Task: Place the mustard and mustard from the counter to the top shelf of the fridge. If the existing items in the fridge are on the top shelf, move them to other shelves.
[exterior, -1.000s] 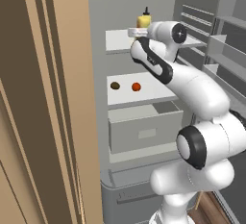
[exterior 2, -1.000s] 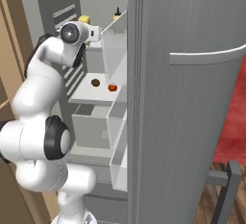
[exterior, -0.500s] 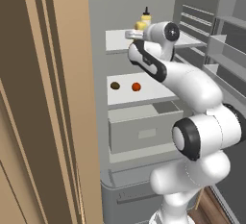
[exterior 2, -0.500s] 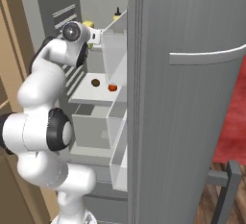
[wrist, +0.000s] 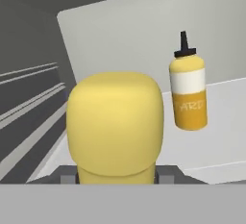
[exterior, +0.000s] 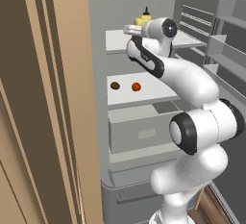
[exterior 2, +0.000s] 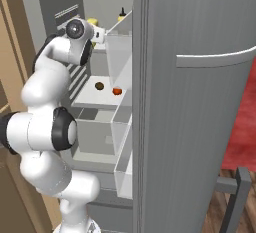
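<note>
Your gripper (wrist: 115, 182), clenched on the mustard jar (wrist: 114, 127), is still short of the jar's place on the top shelf (exterior: 117, 41) beside the bottle (wrist: 188, 91); carry it further in next.

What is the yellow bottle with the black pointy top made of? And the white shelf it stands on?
The mustard bottle looks like smooth plastic: even amber-yellow colour, a white band, soft rounded shoulders and a dark nozzle. It could be something else; this is a rendered scene. The top shelf looks like a plain matte white slab, maybe plastic: flat, no shine or grain.
</note>
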